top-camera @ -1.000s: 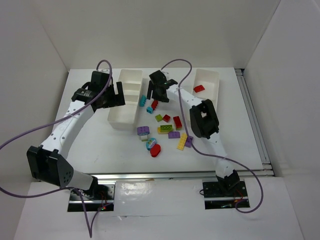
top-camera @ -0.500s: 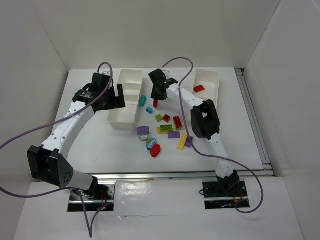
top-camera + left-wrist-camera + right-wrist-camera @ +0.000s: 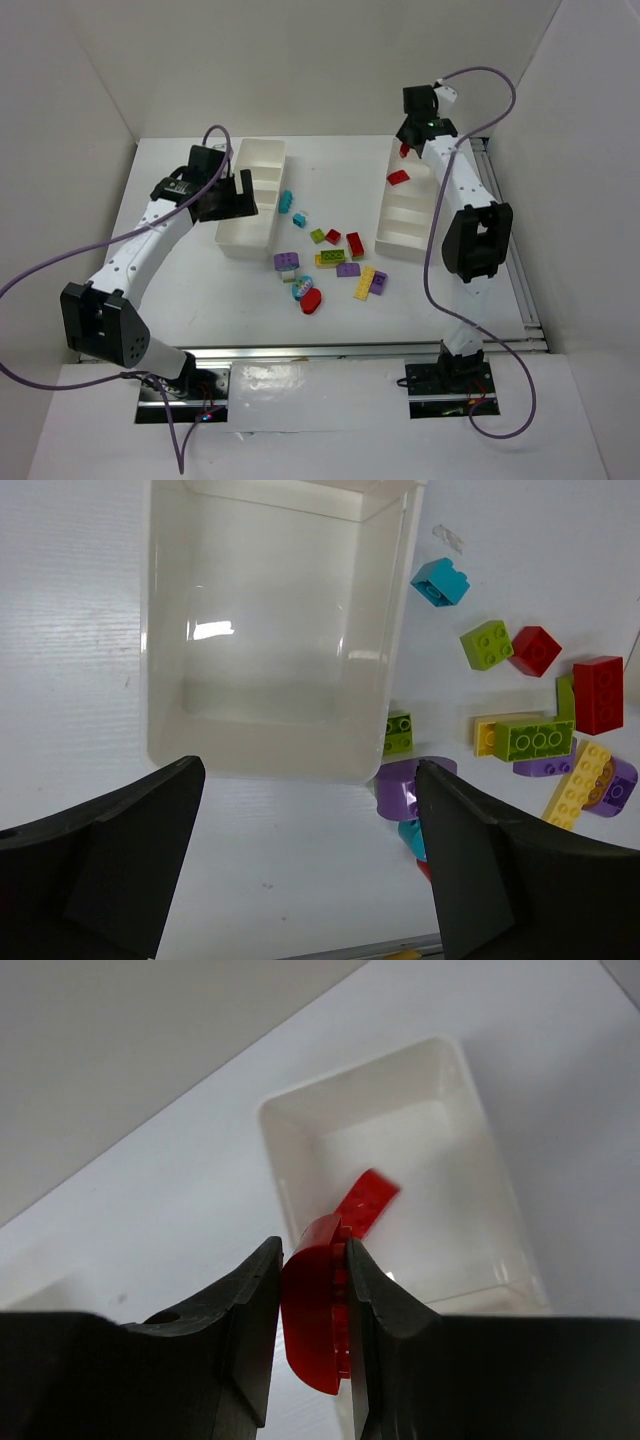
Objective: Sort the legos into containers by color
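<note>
My right gripper (image 3: 405, 149) hangs over the far end of the right white tray (image 3: 405, 215). It is shut on a rounded red lego (image 3: 315, 1320), pinched between both fingers. Below it, a flat red lego (image 3: 365, 1203) lies in the tray's far compartment (image 3: 440, 1140). My left gripper (image 3: 228, 196) stands open over the near end of the left white tray (image 3: 252, 170), whose near compartment (image 3: 270, 650) holds nothing. Loose legos lie between the trays: teal (image 3: 285, 200), lime (image 3: 317, 236), red (image 3: 355, 244), purple (image 3: 286, 262) and yellow (image 3: 365, 283).
White walls close in the table at the back and both sides. A metal rail (image 3: 510, 240) runs along the table's right edge. In the left wrist view a small lime brick (image 3: 398, 732) and a purple piece (image 3: 400, 785) lie against the left tray's near corner.
My right gripper shut on a red lego in the pile. It then rose and swung right to the far end of the right tray. The left arm barely moved.
</note>
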{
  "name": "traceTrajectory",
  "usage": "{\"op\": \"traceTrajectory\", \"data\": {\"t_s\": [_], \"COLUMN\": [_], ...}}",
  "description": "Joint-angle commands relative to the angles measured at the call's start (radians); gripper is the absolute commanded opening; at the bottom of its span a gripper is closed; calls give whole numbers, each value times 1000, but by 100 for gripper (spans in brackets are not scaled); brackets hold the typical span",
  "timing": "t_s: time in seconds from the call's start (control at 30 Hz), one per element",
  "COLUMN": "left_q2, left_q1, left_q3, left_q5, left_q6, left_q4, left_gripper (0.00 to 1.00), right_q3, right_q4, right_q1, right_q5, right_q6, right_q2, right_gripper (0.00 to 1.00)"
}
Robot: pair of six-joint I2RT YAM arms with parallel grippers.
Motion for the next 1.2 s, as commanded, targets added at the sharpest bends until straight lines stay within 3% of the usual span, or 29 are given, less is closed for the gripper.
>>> {"op": "traceTrajectory", "data": {"t_s": [0.0,0.03,0.07,0.13,0.2,0.23,0.37,0.43,0.47,0.6,0.77,0.83,1.17], "left_q2": [10,10,21,21,21,21,30,30,30,39,58,58,58], "left_q1": [-8,-8,-8,-8,-8,-8,-8,-8,-8,-8,-17,-17,-17], "left_q3": [26,37,48,60,71,71,71,80,80,90,101,101,74], "left_q5": [22,22,22,22,22,13,4,-9,-19,-19,-19,-19,-10], "left_q6": [9,9,9,9,9,9,19,19,19,28,37,37,37], "left_q4": [8,8,8,8,-1,-2,-2,-11,-11,-11,-20,-20,-20], "left_gripper": [97,97,97,97,97,97,97,97,97,97,97,97,97], "right_q3": [-8,9,55,118,138,121,-20,-118,-150,-349,-514,-543,-479], "right_q4": [22,13,13,-48,-50,-35,23,34,34,8,30,42,-16], "right_q1": [-22,-35,-36,-46,-46,-27,61,141,168,303,415,435,416], "right_q5": [14,2,-9,-9,-9,-9,11,9,-7,-95,-234,-274,-285], "right_q6": [-37,-37,-52,-52,-65,-74,-107,-118,-118,-72,0,0,9], "right_q2": [44,62,105,140,130,110,-30,-108,-129,-202,-211,-211,-41], "right_gripper": [17,19,31,65,89,90,85,75,65,53,53,59,63]}}
